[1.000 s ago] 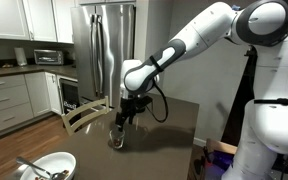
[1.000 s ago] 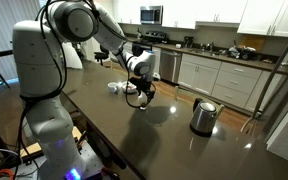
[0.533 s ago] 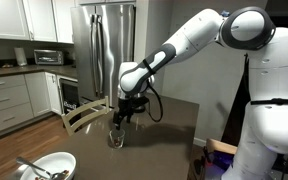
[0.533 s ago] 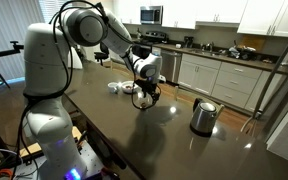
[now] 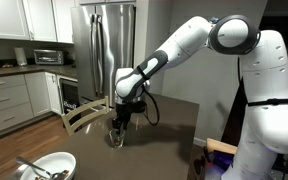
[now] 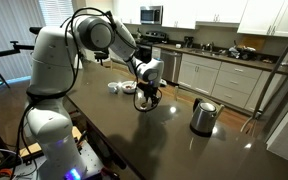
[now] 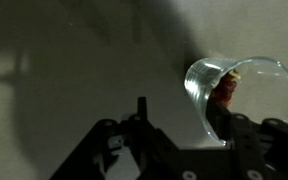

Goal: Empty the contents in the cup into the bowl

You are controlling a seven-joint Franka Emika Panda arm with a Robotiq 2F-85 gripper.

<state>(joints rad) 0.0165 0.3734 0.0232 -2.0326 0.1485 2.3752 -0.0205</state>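
Claw (image 7: 176,130) spread astride the upright cup's wall; dark contents (image 7: 225,90) lie inside.

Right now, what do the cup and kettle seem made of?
Cup: clear glass, possibly plastic; the contents show through its wall. Kettle: likely brushed steel, grey with a dull sheen.

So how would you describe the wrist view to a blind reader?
A small clear drinking glass holding a reddish-brown clump stands on a dark tabletop, seen from above at the picture's right. The robot's open tool fills the bottom edge, one finger inside the glass.
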